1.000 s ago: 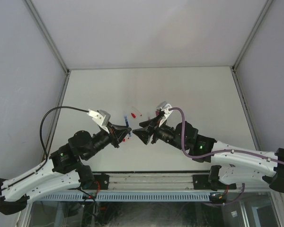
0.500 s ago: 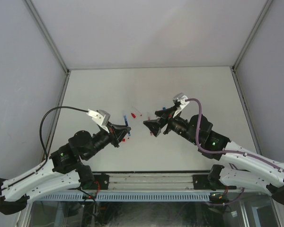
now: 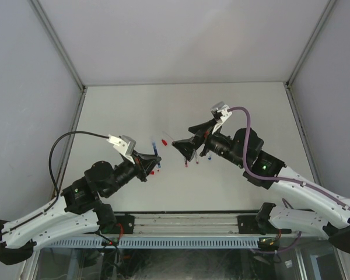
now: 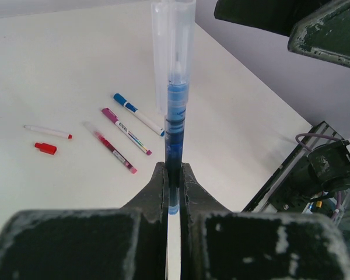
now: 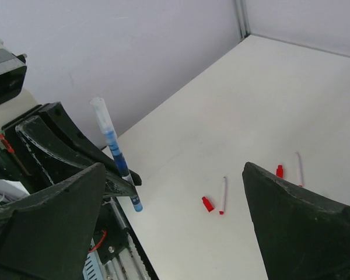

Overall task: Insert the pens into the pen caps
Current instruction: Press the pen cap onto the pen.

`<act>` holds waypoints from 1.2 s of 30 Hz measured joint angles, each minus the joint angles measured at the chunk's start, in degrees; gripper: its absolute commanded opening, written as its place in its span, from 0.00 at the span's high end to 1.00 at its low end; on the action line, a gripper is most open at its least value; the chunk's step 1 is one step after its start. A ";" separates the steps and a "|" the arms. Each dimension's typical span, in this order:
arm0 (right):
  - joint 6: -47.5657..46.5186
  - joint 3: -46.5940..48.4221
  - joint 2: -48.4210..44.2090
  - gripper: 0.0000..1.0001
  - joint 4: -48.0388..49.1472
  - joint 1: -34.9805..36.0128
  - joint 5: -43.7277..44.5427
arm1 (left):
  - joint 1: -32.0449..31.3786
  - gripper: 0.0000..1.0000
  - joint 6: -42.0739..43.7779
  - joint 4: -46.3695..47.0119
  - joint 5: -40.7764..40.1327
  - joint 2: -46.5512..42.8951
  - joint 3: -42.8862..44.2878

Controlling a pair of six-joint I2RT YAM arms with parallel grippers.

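My left gripper [image 3: 150, 163] [image 4: 173, 170] is shut on a blue pen [image 4: 174, 116], held upright above the table; its top end is clear. That pen also shows in the right wrist view [image 5: 114, 153]. My right gripper [image 3: 189, 137] [image 5: 174, 192] is wide open and empty, a little to the right of the held pen. On the table lie a blue-ended pen [image 4: 139, 114], a magenta pen [image 4: 125, 130], a red pen [image 4: 114, 151], a thin white pen with a red tip [image 4: 46, 132] and a red cap [image 4: 45, 148]. Two red caps [image 5: 207, 204] [image 5: 279, 171] lie beside white pens [image 5: 223, 195].
The white table [image 3: 251, 111] is walled by grey panels on three sides. The rail [image 3: 181, 224] with the arm bases runs along the near edge. A black cable [image 3: 64, 146] loops off the left arm and a purple one [image 3: 239, 116] off the right.
My right gripper has drawn back from the left gripper's pen, rising to the right, and now stands wide open. Pens beneath it have come into view. The left arm has not moved.
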 measured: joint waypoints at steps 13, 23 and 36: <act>1.62 2.58 4.37 0.00 0.11 -1.31 -3.93 | 0.00 1.00 -0.09 -1.22 -0.48 0.42 0.00; 3.06 4.94 6.78 0.09 0.94 0.33 -4.31 | 0.00 1.00 0.00 -1.22 0.33 0.72 0.00; 1.40 13.88 13.70 0.41 0.00 4.13 -2.75 | 0.00 1.00 0.02 -1.25 1.77 1.90 0.00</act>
